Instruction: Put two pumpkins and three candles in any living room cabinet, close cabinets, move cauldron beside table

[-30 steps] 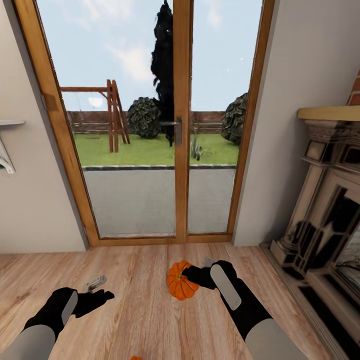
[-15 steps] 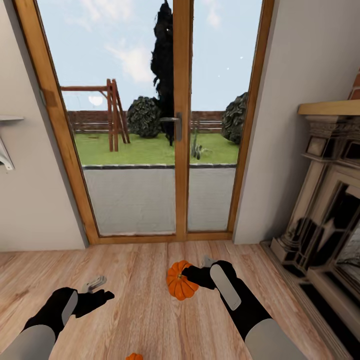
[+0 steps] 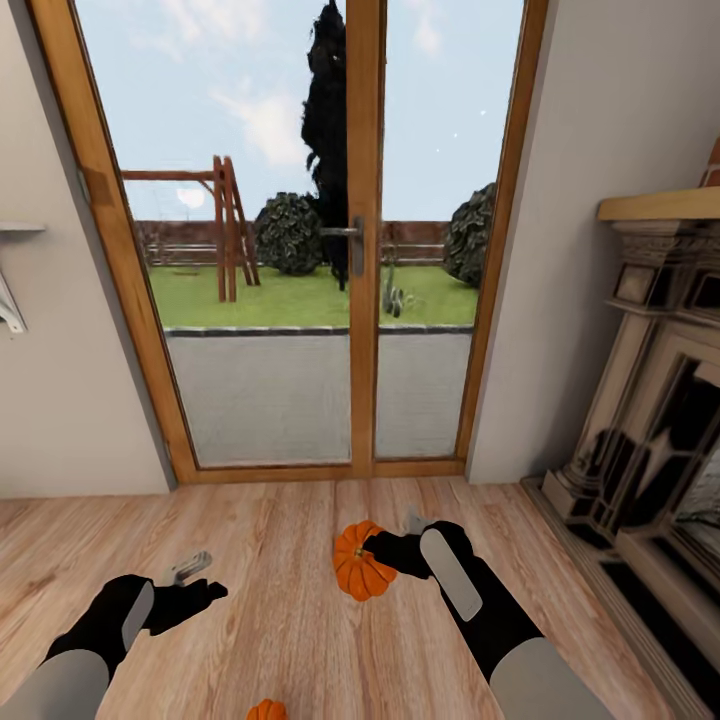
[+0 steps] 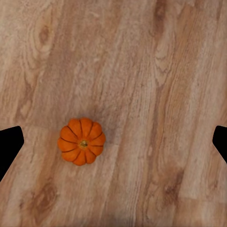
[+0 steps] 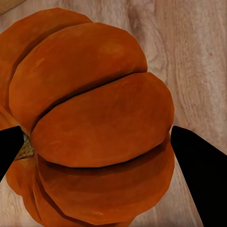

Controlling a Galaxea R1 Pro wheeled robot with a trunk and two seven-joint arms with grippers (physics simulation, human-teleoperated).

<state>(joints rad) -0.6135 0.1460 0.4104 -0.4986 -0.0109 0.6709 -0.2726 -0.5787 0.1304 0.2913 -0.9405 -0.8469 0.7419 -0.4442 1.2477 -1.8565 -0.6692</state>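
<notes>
1. You face a glazed double door (image 3: 350, 240) in a wooden frame, with a lawn and a swing frame beyond the glass.
2. A dark-and-cream fireplace surround (image 3: 650, 420) stands along the wall to your right.
3. The wooden floor (image 3: 280, 600) runs from the door sill to your arms.
4. Your right hand (image 3: 385, 548) is closed on the sides of a pumpkin (image 3: 360, 562), held above the floor in front of the door. In the right wrist view the held pumpkin (image 5: 94, 123) sits between the two dark fingertips (image 5: 196, 165), turned on its side.
5. Your left hand (image 3: 195, 580) holds nothing. Its fingers are spread wide, as the left wrist view shows.
6. A second pumpkin (image 4: 81, 141) rests upright on the floor. In the head view it (image 3: 266, 711) lies at the lower edge, between your arms.
</notes>
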